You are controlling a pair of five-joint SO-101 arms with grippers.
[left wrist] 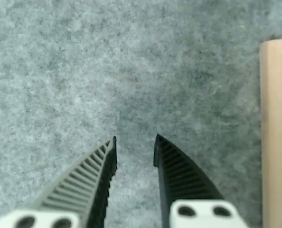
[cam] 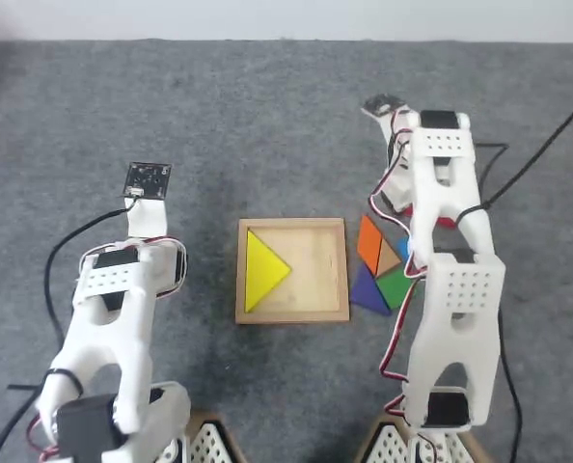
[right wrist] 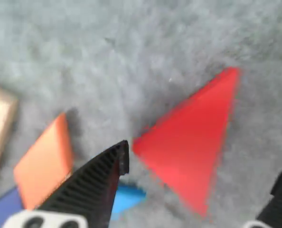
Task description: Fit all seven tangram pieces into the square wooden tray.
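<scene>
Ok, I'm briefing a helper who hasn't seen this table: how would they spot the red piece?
Find the square wooden tray; loose pieces cluster beside it, under the right arm. At the cluster's edge farthest from the tray, between the fingers of the open right gripper, lies the red triangle. It's the only red piece, three-cornered where the orange piece beside it is four-sided.

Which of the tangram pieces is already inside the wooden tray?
The yellow triangle, lying flat in the wooden tray's left half. The orange piece, green piece and the rest lie on the grey mat beside the tray.
</scene>
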